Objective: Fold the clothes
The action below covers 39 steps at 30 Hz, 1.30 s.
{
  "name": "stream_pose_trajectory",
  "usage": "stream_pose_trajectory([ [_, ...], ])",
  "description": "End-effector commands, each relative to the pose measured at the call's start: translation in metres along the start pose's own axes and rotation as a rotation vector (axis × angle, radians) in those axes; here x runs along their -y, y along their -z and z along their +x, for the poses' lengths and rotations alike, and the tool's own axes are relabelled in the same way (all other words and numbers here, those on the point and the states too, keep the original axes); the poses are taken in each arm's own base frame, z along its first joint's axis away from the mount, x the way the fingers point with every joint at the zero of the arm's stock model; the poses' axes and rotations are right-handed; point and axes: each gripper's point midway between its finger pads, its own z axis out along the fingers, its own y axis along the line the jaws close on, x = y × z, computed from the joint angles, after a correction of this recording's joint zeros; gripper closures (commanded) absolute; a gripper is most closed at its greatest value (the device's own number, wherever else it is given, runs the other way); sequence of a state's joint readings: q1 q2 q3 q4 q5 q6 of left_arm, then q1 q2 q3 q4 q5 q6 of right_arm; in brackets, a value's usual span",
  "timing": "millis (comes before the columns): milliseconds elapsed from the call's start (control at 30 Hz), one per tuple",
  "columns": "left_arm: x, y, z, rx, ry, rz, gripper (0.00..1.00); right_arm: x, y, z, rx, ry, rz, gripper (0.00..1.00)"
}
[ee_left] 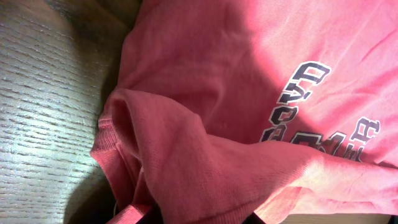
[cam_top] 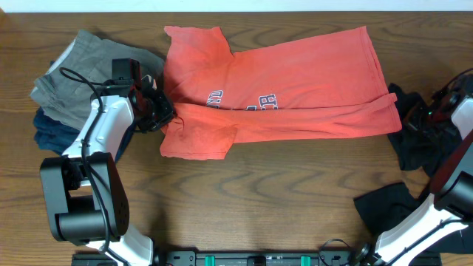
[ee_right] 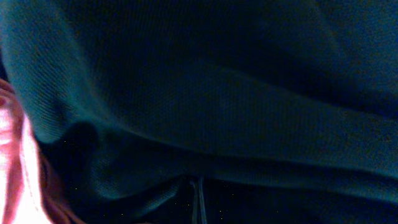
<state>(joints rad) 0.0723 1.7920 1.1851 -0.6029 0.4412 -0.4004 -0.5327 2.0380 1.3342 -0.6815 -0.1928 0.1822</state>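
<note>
A coral-red cotton T-shirt (cam_top: 295, 74) lies lengthwise left to right, hem rightward. The fingers of the left gripper (cam_top: 164, 114) are apart, and those of the right gripper (cam_top: 412, 118) are together.

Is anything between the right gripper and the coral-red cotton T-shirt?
Yes. A crumpled black garment lies beneath the right gripper, at the right edge of the coral-red cotton T-shirt, and fills the wrist view.
</note>
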Motion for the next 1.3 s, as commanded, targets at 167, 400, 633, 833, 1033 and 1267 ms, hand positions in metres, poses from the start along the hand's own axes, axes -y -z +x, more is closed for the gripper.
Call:
stream_pose_trajectory([
  [167, -0.006, 0.000, 0.002, -0.011, 0.019, -0.016, 0.83, 0.084, 0.009, -0.001, 0.049, -0.219, 0.362, 0.99],
  [400, -0.006, 0.000, 0.002, -0.012, 0.020, -0.016, 0.83, 0.131, 0.074, -0.026, 0.251, -0.500, 0.380, 0.99],
  [633, -0.005, 0.000, 0.003, -0.017, 0.021, -0.011, 0.83, 0.099, 0.106, -0.051, 0.353, -0.434, 0.167, 0.91],
  [833, 0.002, 0.000, 0.007, -0.040, 0.018, 0.029, 0.83, 0.011, 0.108, -0.047, 0.286, -0.175, -0.153, 0.79],
  [1033, 0.001, 0.000, 0.009, -0.049, 0.023, 0.024, 0.83, -0.032, 0.090, -0.006, 0.131, -0.016, -0.151, 0.80],
  [1267, -0.001, 0.000, 0.014, -0.065, 0.030, 0.015, 0.83, -0.060, 0.080, -0.004, 0.170, 0.115, -0.030, 0.73],
])
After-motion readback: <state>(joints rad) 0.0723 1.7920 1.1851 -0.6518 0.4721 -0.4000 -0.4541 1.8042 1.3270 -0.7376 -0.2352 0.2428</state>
